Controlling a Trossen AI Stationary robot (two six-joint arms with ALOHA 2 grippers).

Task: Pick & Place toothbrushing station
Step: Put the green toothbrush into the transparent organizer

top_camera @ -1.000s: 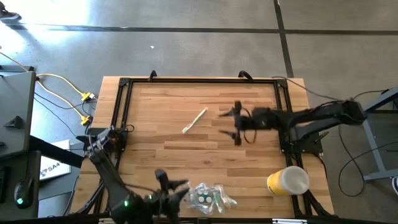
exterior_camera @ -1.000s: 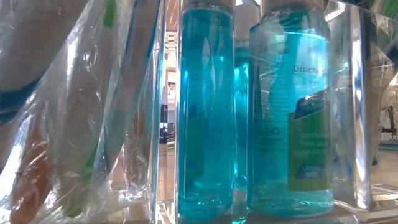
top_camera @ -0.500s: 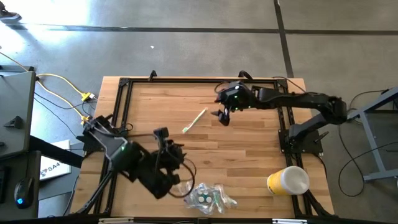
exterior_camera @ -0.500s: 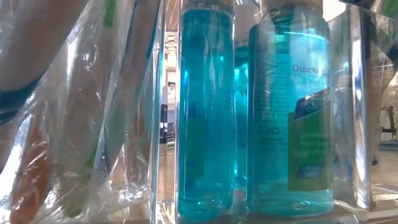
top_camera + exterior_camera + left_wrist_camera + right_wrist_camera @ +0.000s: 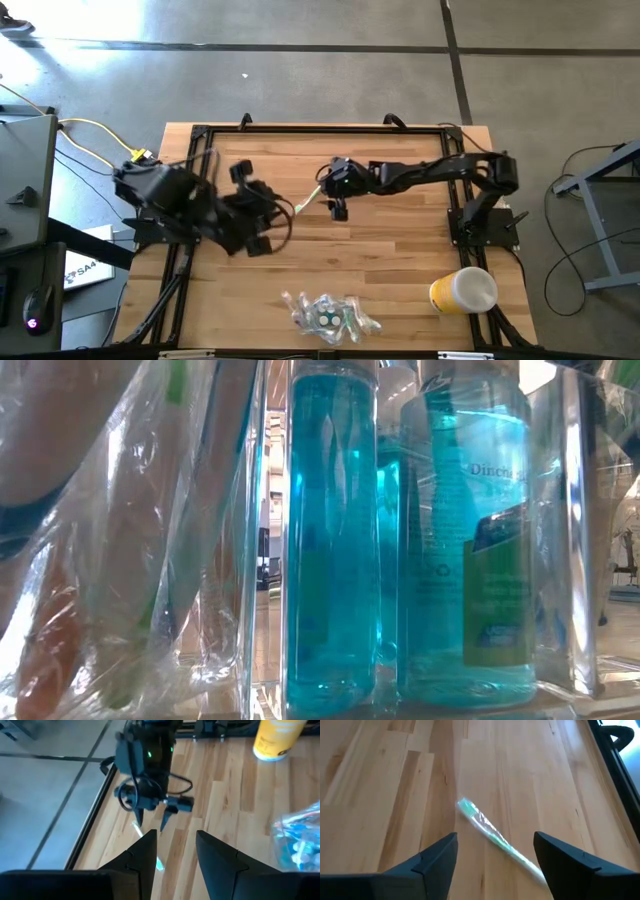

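Observation:
A white toothbrush (image 5: 490, 832) with a green head lies flat on the wooden table (image 5: 400, 250), left of centre toward the far side. My right gripper (image 5: 335, 203) hovers over it, open, with one finger on either side of the handle and touching nothing. My left gripper (image 5: 272, 212) is raised over the table's left half, open and empty, pointing at the right gripper (image 5: 150, 822). A clear plastic bag (image 5: 330, 315) of blue bottles and brushes lies at the near edge. A yellow cup (image 5: 463, 290) stands upright at the near right.
A black frame (image 5: 195, 160) runs around the tabletop. The low view is filled by the bag, with blue mouthwash bottles (image 5: 330, 540) and wrapped toothbrushes (image 5: 150, 560) right at the lens. Bare wood lies between the toothbrush and the bag.
My left gripper has risen from beside the bag at the near edge and swung toward the far left, ending up raised over the table's left half. My right gripper has moved toward the table's left and dropped over the toothbrush. The bag stays at the near edge.

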